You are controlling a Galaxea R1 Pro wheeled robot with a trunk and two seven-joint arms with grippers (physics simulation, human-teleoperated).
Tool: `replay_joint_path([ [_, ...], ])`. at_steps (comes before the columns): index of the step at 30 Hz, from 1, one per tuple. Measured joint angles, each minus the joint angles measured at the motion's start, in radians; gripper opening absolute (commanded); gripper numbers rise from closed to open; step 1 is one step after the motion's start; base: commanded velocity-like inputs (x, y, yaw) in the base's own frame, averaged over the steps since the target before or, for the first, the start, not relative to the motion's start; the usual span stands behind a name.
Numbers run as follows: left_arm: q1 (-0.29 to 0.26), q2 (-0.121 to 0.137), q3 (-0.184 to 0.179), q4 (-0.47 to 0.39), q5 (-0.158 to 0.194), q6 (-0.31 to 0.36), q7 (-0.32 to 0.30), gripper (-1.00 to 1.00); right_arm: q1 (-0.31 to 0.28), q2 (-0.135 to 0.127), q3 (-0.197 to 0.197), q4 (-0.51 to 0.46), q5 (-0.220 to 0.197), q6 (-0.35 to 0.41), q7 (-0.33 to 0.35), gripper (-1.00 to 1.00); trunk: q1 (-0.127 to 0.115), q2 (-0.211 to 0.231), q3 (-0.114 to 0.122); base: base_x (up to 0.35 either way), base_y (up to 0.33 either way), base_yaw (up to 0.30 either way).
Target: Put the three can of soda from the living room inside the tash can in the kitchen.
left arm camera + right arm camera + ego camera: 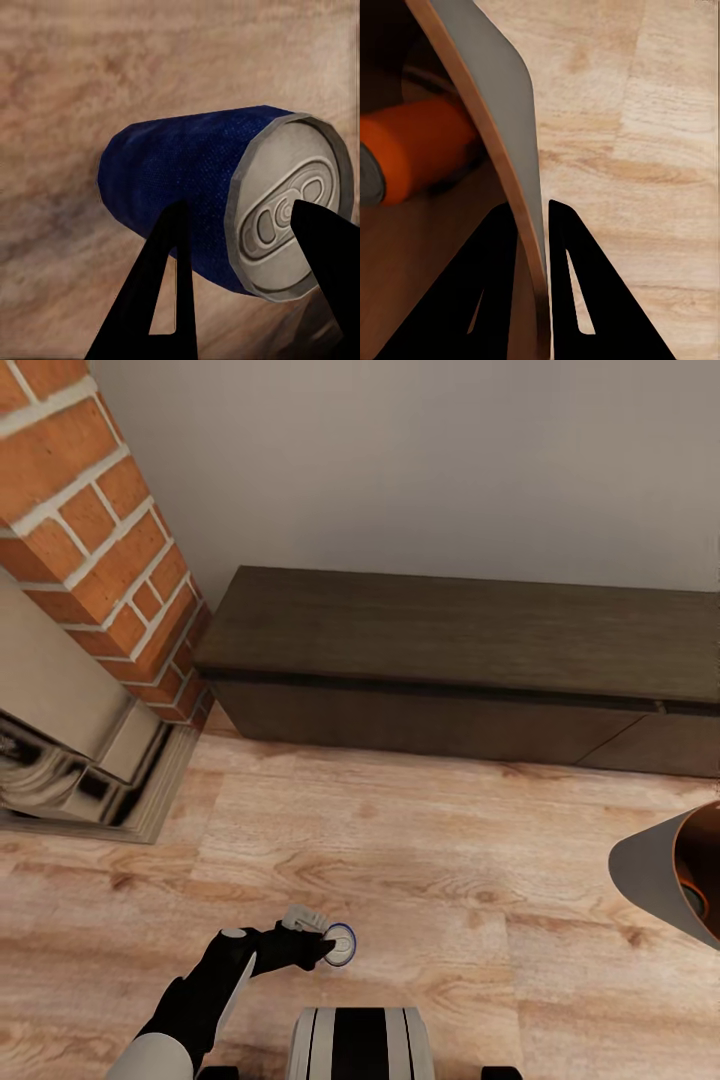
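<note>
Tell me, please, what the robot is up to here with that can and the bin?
The left hand holds a blue soda can above the wood floor, near the brick fireplace and a dark low cabinet. The right hand pinches the rim of the grey trash can, which is tilted and already has an orange soda can inside.
</note>
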Motion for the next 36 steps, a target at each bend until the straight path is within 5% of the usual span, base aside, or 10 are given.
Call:
replay_joint_path([
  [10, 0.001, 0.008, 0.002, -0.044, 0.009, 0.021, -0.082, -1.0, 0.0, 0.004, 0.0, 0.0, -0.001, -0.001, 0.0, -1.0, -0.038, 0.07, 0.031, 0.0, 0.0, 0.0],
  [14, 0.003, 0.011, 0.007, -0.158, 0.015, 0.07, -0.17, -1.0, 0.001, 0.004, 0.008, 0.001, 0.0, -0.001, 0.0, -1.0, -0.054, 0.098, 0.044, 0.0, 0.0, 0.0],
  [17, 0.006, 0.017, 0.011, -0.332, 0.014, 0.141, -0.254, -1.0, 0.001, 0.004, 0.038, 0.001, -0.003, 0.002, 0.0, -1.0, -0.065, 0.119, 0.053, 0.0, 0.0, 0.0],
  [23, 0.011, 0.029, 0.013, -0.508, 0.01, 0.253, -0.293, -1.0, 0.0, 0.004, 0.051, 0.001, -0.001, 0.001, 0.0, -1.0, -0.088, 0.161, 0.072, 0.0, 0.0, 0.0],
  [28, 0.015, 0.07, 0.059, -0.639, 0.009, 0.364, -0.379, -1.0, 0.001, 0.013, 0.058, 0.001, 0.0, 0.0, 0.0, -1.0, -0.107, 0.196, 0.088, 0.0, 0.0, 0.0],
  [36, 0.013, 0.127, 0.114, -0.699, 0.009, 0.52, -0.5, -1.0, 0.001, 0.041, 0.085, 0.0, -0.008, 0.006, 0.001, -1.0, -0.138, 0.252, 0.113, 0.0, 0.0, 0.0],
])
